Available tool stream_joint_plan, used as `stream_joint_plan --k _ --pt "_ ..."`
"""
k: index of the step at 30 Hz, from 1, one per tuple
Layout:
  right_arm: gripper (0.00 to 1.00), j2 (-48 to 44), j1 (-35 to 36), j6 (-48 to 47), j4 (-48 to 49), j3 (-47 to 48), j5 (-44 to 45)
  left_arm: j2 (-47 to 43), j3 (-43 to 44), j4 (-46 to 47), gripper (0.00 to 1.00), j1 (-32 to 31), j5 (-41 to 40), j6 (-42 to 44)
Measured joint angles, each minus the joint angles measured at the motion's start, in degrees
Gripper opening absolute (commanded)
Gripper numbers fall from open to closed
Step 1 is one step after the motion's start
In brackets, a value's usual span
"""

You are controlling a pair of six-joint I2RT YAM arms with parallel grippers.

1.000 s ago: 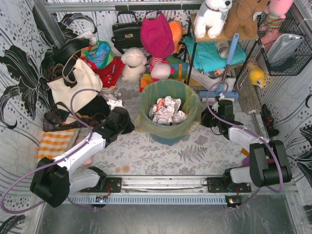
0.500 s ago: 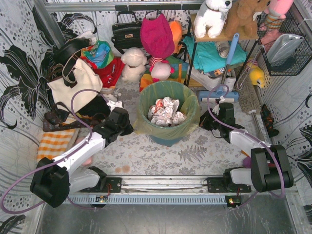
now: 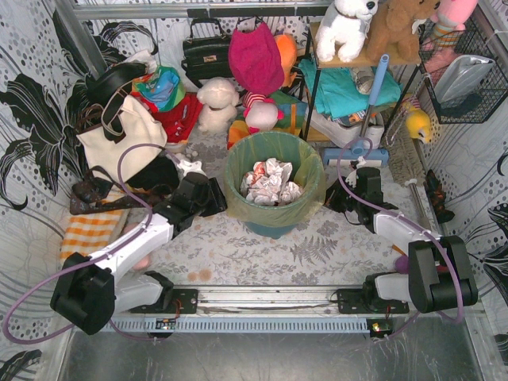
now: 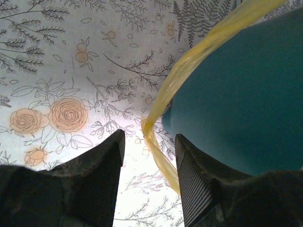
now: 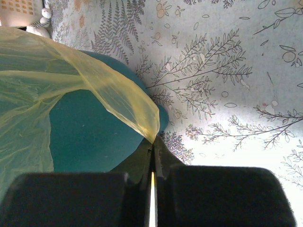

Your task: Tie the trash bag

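At the near edge of the flowered table (image 3: 262, 254) two arms are bolted, one to each side, and both reach in toward the single trash bag (image 3: 311, 181) at the middle. The left gripper (image 3: 213, 198) lies low against the bag's left side. In its wrist view the left gripper (image 4: 149, 142) is spread apart, and a thin yellow strip of the trash bag (image 4: 189, 61) runs down through the gap close to one finger (image 4: 189, 175); whether it touches cannot be told. The right gripper (image 3: 337, 194) sits at the bag's right side. Its own view shows the right gripper (image 5: 152, 144) clenched on the pointed tip of a hanging flap of the trash bag (image 5: 109, 90). The bag lines one teal bin (image 3: 270, 226) and stands upright in it, its long axis vertical and its mouth open toward the ceiling, the rim folded out over the bin's lip and draping down as a skirt. One heap of crumpled white and red paper (image 3: 271, 181) shows inside. Farther back stand one cream tote (image 3: 119, 139) at the left, one black handbag (image 3: 205, 54) against the wall, and one white plush dog (image 3: 347, 24) on a shelf.
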Motion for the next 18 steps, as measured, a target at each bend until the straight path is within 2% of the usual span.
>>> stream_joint_plan --k 8,18 --pt "0.0 0.0 0.0 0.0 0.0 0.0 -0.04 4.48 0.0 4.61 0.55 0.0 0.9 -0.09" --pt "0.0 1.01 0.0 0.0 0.37 0.0 -0.46 9.86 -0.15 8.33 0.43 0.0 1.81 -0.15"
